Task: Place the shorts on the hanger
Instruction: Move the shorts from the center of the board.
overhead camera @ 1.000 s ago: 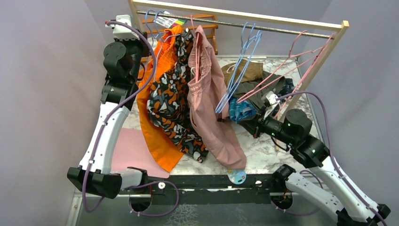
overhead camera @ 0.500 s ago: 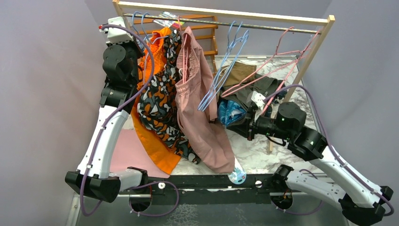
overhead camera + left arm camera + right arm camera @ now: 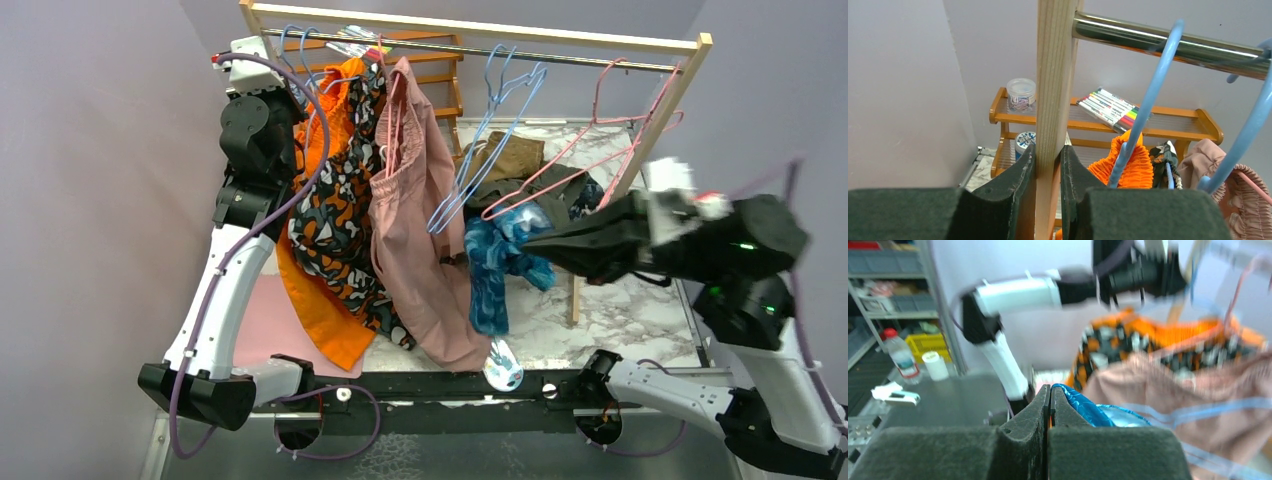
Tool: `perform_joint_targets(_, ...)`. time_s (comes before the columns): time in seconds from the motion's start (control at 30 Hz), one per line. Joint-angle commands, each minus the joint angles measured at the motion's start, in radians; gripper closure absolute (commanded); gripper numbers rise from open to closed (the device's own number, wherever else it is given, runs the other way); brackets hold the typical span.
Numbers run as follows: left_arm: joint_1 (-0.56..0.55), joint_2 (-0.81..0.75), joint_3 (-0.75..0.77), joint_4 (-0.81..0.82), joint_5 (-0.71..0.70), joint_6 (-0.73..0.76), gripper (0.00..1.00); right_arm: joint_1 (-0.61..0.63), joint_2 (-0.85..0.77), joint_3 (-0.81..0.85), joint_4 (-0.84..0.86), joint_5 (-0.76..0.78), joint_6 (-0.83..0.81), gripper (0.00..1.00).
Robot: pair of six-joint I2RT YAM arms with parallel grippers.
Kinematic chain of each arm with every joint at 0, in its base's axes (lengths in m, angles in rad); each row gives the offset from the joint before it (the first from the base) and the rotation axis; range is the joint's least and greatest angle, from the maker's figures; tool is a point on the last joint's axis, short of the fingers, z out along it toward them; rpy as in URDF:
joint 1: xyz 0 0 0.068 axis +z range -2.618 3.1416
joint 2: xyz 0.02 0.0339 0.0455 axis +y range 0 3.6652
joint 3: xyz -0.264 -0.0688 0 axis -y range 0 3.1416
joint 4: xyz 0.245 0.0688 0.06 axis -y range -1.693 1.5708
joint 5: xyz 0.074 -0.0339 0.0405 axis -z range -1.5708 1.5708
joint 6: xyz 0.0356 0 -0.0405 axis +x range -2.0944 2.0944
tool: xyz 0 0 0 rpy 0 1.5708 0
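Right tool (image 3: 1049,391) is pinching the shorts (image 3: 488,275) aloft, left tool (image 3: 1048,160) is clamping the post (image 3: 1053,75), hanger (image 3: 600,163) at one o'clock hanging bare.

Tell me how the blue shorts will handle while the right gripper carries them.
Probably floppy: the shorts hang in a limp, bunched column from the right gripper. Likely light, since a shut pinch on one edge holds them up. They may swing and brush the pink shorts hanging close beside them.
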Motion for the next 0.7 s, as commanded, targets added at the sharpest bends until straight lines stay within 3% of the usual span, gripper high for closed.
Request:
perform_joint_targets(0.0,0.009,-0.021,-0.023,0.028,-0.108,0.003,1.0,0.016,-0.038,0.172,0.246,-0.182,0.089,0.99)
perform_joint_targets(0.13,0.009,-0.034,-0.053,0.028,-0.091,-0.007,1.0,0.016,-0.056,0.157,0.201,-0.115,0.054,0.99)
perform_joint_targets(0.3,0.009,-0.065,-0.102,0.019,-0.076,-0.011,0.97,0.016,-0.116,-0.048,0.135,-0.032,0.033,0.99)
perform_joint_targets(0.4,0.009,-0.089,-0.136,0.012,-0.06,-0.012,0.74,0.016,-0.124,-0.097,0.094,-0.034,0.034,0.99)
perform_joint_targets(0.53,0.009,-0.117,-0.171,-0.007,-0.027,-0.026,0.5,0.016,-0.117,-0.12,0.031,-0.02,0.021,0.99)
perform_joint_targets(0.67,0.009,-0.149,-0.214,-0.041,-0.006,-0.055,0.21,0.016,-0.154,-0.283,0.061,0.079,0.033,0.99)
